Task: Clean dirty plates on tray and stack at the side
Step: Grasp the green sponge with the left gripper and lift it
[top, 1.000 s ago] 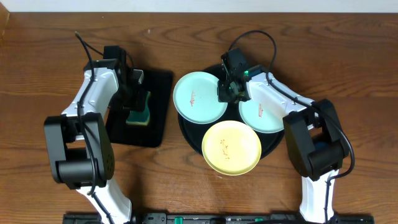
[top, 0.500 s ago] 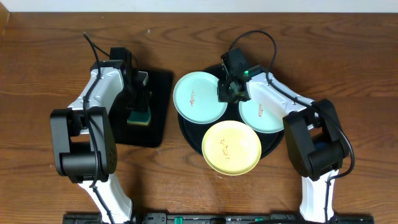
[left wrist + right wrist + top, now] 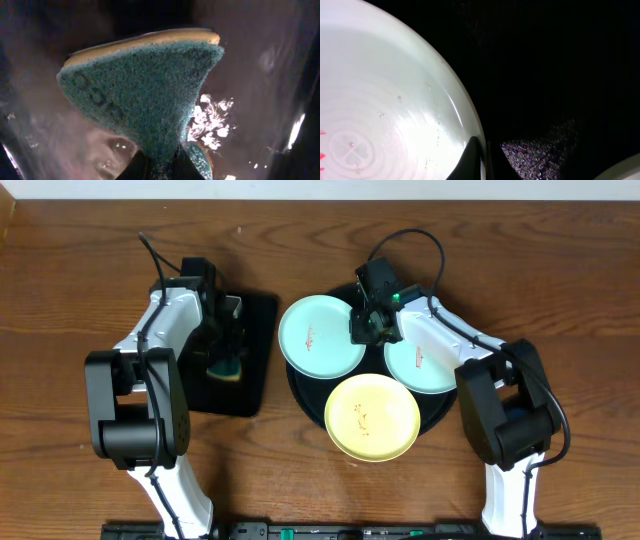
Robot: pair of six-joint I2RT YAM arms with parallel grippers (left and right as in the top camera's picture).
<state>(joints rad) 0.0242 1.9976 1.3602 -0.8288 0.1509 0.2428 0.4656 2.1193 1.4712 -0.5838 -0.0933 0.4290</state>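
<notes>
Three plates lie on the round black tray: a mint plate at the left with a red smudge, a second mint plate at the right, and a yellow plate in front. My right gripper is shut on the left mint plate's right rim; in the right wrist view this plate is pinched between the dark fingers of that gripper. My left gripper is shut on a teal and yellow sponge, with the sponge squeezed to a wedge at the gripper.
A rectangular black tray lies under the left gripper and sponge, left of the round tray. Bare wooden table surrounds both trays. Black tray floor shows right of the gripped rim.
My left gripper has closed on the sponge, which now stands pinched and tilted. The left arm shifted slightly right. The right arm and the plates have not moved.
</notes>
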